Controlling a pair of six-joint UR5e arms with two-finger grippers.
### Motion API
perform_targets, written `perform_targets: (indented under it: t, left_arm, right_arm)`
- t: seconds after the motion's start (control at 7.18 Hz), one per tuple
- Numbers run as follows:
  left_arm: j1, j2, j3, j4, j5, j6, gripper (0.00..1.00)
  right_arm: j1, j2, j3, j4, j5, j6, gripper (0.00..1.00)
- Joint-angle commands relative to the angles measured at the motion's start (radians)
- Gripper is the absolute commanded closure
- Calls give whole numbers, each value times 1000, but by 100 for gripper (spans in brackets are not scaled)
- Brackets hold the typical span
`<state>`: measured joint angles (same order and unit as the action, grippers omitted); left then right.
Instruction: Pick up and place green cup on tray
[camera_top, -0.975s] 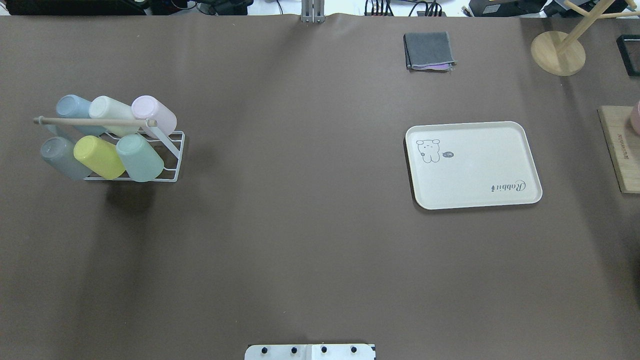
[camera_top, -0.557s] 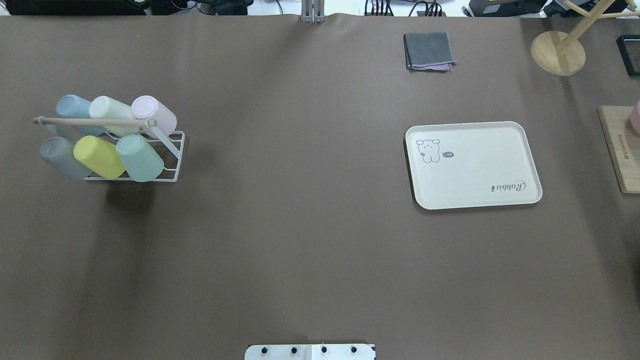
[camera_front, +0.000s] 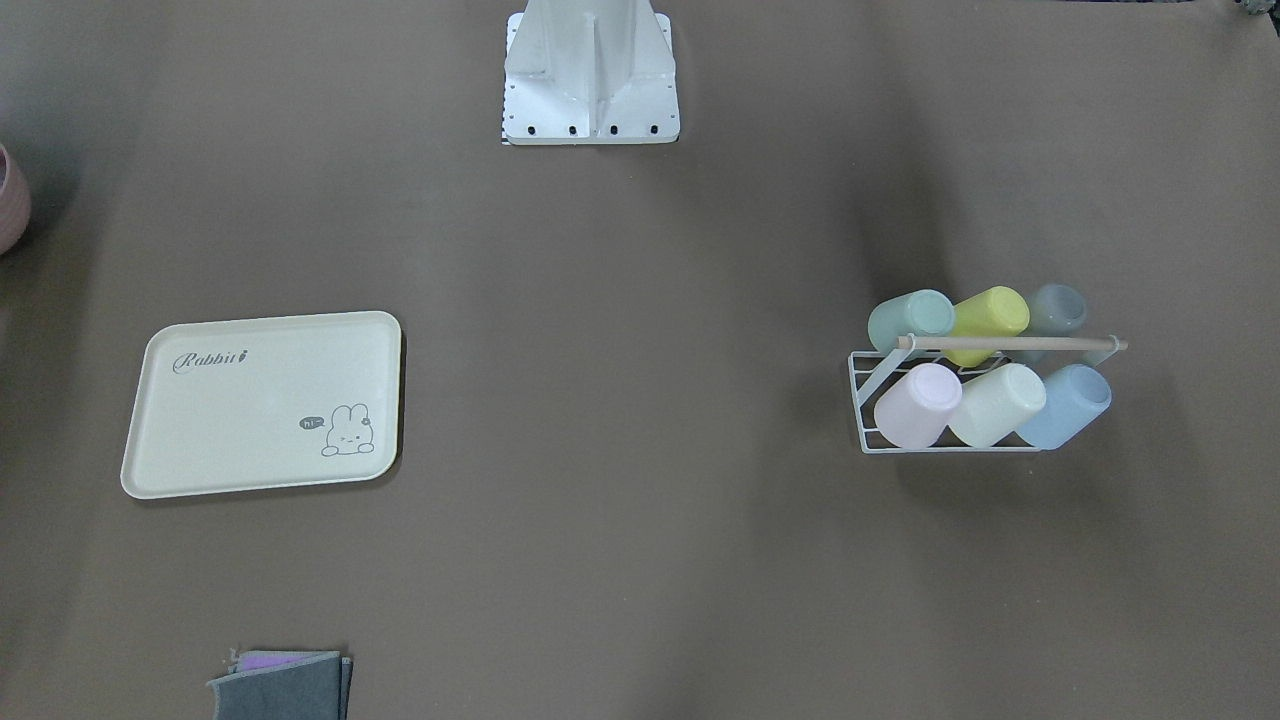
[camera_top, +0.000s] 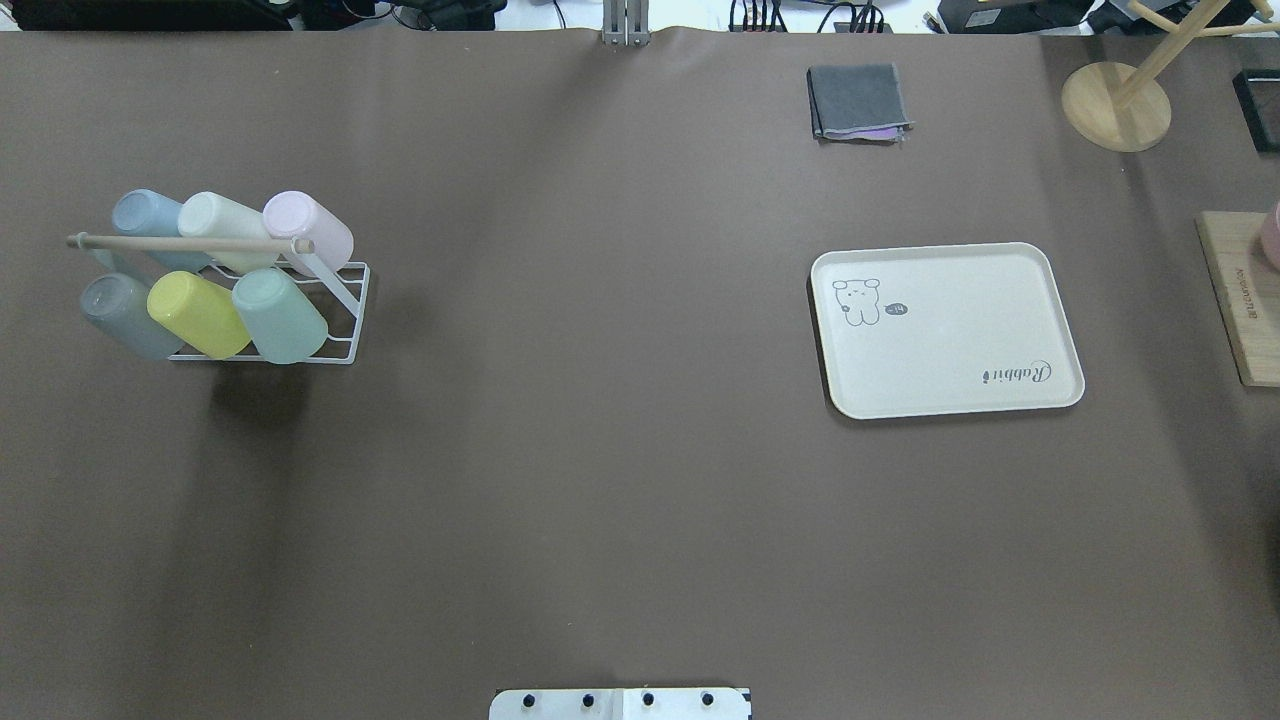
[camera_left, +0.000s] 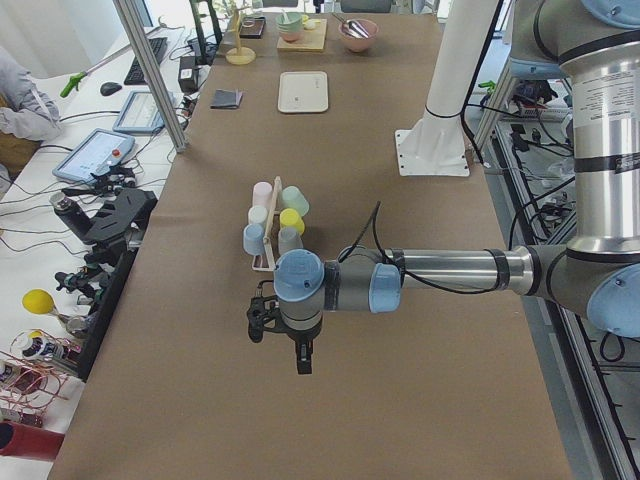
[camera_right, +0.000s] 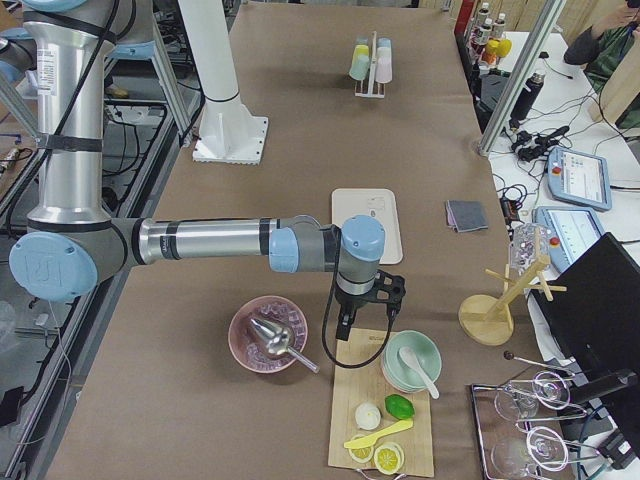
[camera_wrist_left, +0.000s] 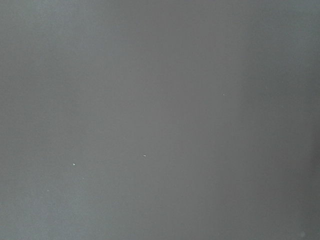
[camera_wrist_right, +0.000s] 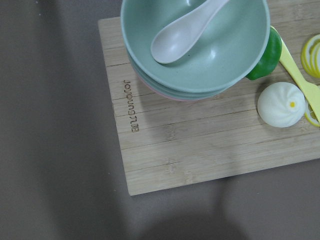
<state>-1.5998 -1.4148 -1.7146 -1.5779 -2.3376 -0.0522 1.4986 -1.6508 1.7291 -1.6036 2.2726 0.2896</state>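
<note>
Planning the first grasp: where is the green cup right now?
Overhead view, left side: the green cup sits tilted on the wire rack, near row, right end, beside the yellow cup.

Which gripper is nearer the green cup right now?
Left. The left gripper hangs over bare table just past the cup rack that holds the green cup. The right gripper is at the table's other end, over the wooden board, beyond the tray.

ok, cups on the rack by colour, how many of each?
green cup: 1
yellow cup: 1
grey cup: 1
blue cup: 1
cream cup: 1
lilac cup: 1
Total: 6, all on the wire rack
</note>
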Motion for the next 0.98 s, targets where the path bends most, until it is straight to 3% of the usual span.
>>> perform_targets:
  t: [0.0, 0.42, 0.84]
  left_arm:
    - [5, -4, -3, 10, 35, 0, 2]
    - [6, -12, 15, 6, 81, 8, 2]
    - [6, -79, -24, 60, 93, 8, 2]
  right_arm:
    - [-14, 34, 17, -10, 4, 0, 0]
    - [-107, 66, 38, 51, 76, 207, 0]
    - [-268, 69, -11, 340, 35, 362, 0]
